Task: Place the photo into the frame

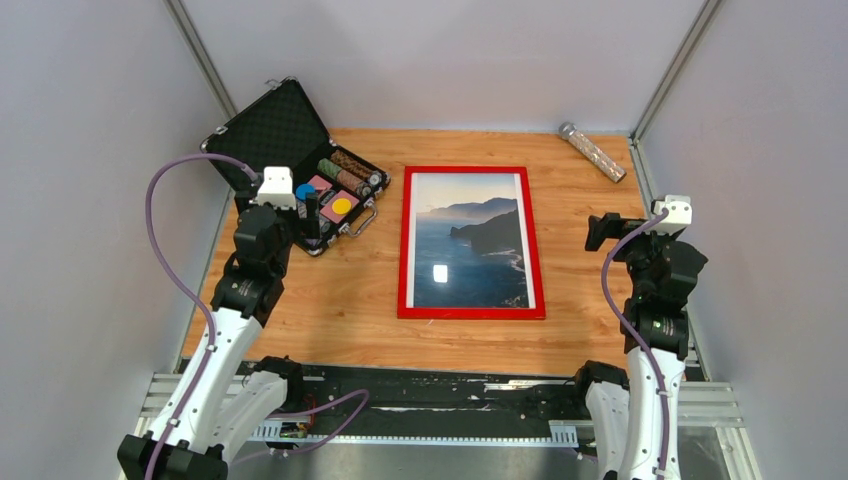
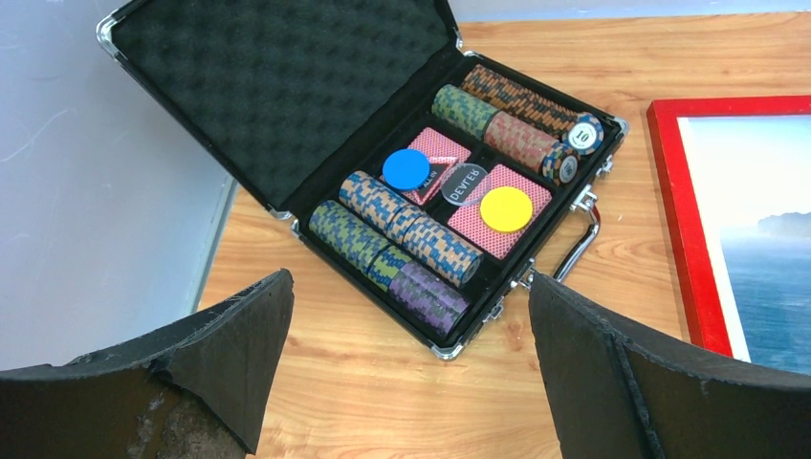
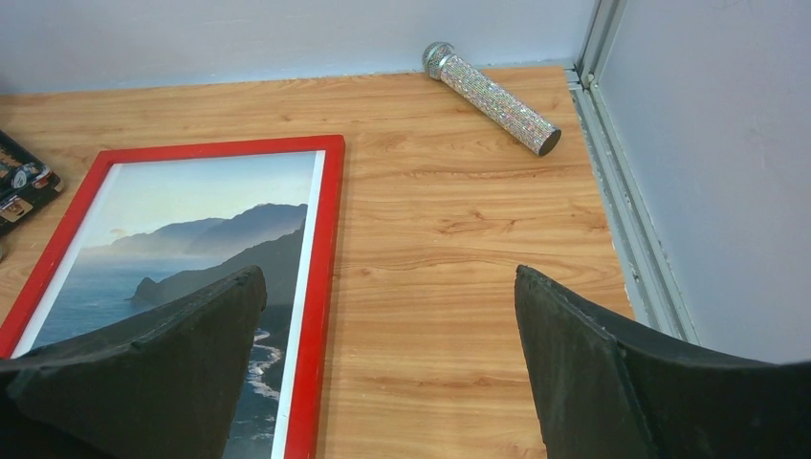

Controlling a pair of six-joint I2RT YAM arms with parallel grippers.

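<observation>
Top view: the frame (image 1: 470, 313) lay flat, red face up, at the centre of the table (image 1: 340, 320), with the photo (image 1: 470, 240) inside its red border, sea-and-cliff side up and square to all four edges. No corner of the print overlapped the red. Judged the placing step essentially done. Whether the print was fully seated in the recess could not be told from above, so a check of the fit may remain. Left gripper (image 2: 409, 279) hung at 9 o'clock of the frame, fingers spread wide and holding nothing, over the open black case (image 2: 287, 86) of chips at 10 o'clock. Right gripper (image 3: 387, 273) hung at 3 o'clock, fingers likewise wide and empty, clear of the frame's edge. A glittery microphone (image 3: 493, 96) lay at 1 o'clock near the back wall, well apart from the frame.
</observation>
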